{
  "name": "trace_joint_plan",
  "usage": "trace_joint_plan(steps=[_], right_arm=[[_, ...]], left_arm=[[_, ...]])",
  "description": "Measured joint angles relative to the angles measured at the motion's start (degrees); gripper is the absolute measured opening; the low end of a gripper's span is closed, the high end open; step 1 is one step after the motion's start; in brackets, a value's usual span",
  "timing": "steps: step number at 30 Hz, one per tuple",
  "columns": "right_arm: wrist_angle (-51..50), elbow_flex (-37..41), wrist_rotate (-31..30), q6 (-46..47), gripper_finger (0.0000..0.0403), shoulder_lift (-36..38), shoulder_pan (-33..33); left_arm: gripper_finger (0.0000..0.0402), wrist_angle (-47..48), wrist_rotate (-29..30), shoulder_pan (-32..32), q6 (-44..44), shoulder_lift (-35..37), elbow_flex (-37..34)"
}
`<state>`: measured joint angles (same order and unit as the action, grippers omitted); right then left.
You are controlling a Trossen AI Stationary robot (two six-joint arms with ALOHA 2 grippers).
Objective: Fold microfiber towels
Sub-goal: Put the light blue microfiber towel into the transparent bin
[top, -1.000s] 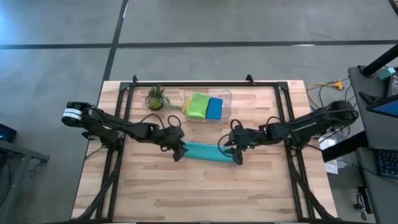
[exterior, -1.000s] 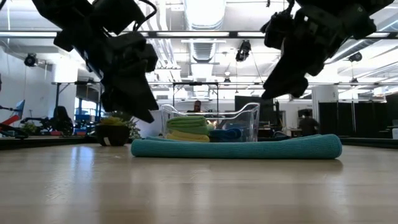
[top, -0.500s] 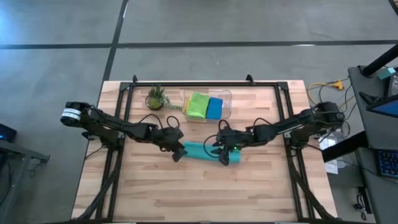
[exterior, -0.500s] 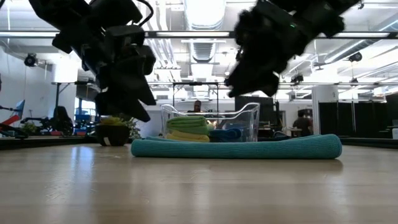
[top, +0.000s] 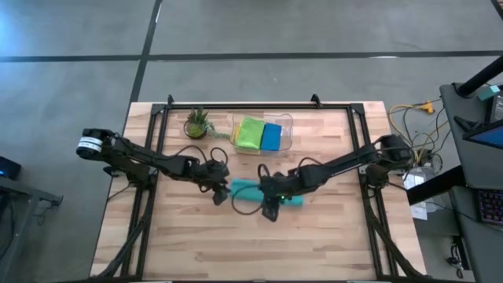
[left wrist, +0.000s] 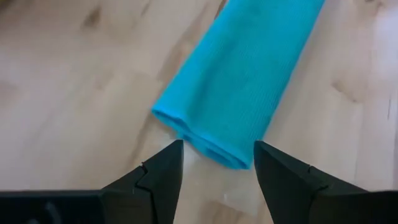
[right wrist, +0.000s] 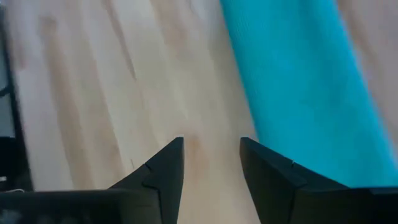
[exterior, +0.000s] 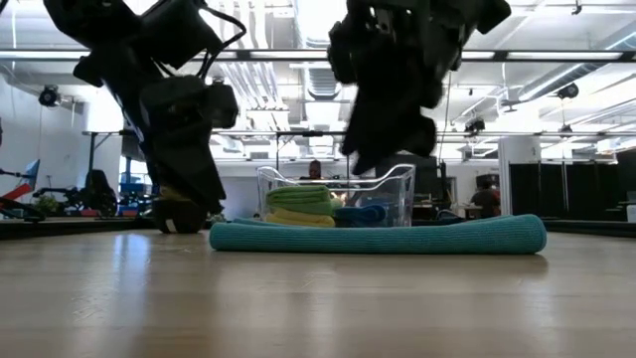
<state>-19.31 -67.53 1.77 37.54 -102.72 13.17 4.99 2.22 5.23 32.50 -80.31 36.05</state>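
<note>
Teal towel [top: 271, 192] folded on table, left claw [left wrist: 214, 171] open at its end, right claw [right wrist: 211, 165] open beside it

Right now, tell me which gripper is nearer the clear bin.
Right. The right gripper hangs over the teal towel, a little in front of the clear bin. The left gripper sits at the towel's left end, farther off to the side.

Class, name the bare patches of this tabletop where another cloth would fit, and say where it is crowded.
Free: the broad strip of table on the near side of the teal towel. Crowded: the middle, with the left tool and right tool, and the rear by the bin and plant.
</note>
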Motion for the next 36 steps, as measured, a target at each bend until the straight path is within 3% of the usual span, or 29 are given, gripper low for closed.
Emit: trace_joint_plan(steps=[7, 13, 15, 18, 22, 27, 36], right_arm=[[-4.7, 2.5, -2.0, 20.1, 0.0118, 0.1, 6.8], [-4.4, 6.9, -6.3, 33.8, 0.0062, 1.0, 10.7], [-3.5, 7.2, -6.7, 34.2, 0.0041, 1.0, 10.9], [-1.0, 7.5, -6.9, 33.9, 0.0019, 1.0, 10.5], [-5.9, 8.6, -7.0, 35.8, 0.0010, 1.0, 9.1], [-15.4, 9.4, -7.9, 36.3, 0.0009, 1.0, 7.1], [-16.1, 10.5, -10.3, 28.7, 0.0009, 1.0, 1.9]], left_arm=[[0.0142, -1.1, 1.3, -1.1, -7.5, -1.7, 1.0], [0.0036, -6.5, 1.3, -2.9, -13.8, -6.1, 2.4], [0.0010, -8.2, 1.3, -3.6, -14.8, -7.9, 2.9], [0.0013, -9.1, 1.3, -4.5, -14.9, -10.6, 3.4], [0.0013, -8.7, 0.8, -4.5, -14.4, -13.6, 3.3], [0.0003, -9.6, -6.5, -4.1, -10.9, -14.9, 3.2], [0.0001, -8.1, -20.6, -1.3, -6.5, -13.9, 2.9]])
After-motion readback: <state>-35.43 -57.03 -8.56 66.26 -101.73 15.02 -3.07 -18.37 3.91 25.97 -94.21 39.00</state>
